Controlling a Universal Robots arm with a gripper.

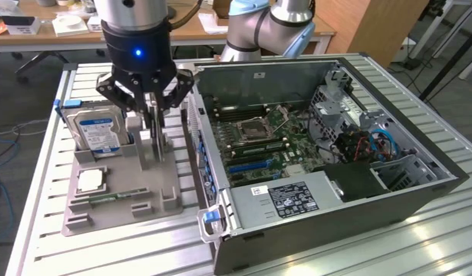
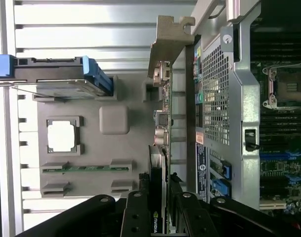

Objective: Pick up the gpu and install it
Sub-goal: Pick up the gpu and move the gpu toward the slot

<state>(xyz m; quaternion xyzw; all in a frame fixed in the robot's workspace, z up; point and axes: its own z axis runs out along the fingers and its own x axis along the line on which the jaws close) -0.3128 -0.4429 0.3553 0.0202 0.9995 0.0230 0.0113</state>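
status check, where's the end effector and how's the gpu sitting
End effector at top edge of gpu. Gpu upright in gripper, not yet in case. Hard drive stands close beside.

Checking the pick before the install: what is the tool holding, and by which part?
The gpu, held on edge above the gray tray. The tool appears shut across its upper edge, away from the metal bracket.
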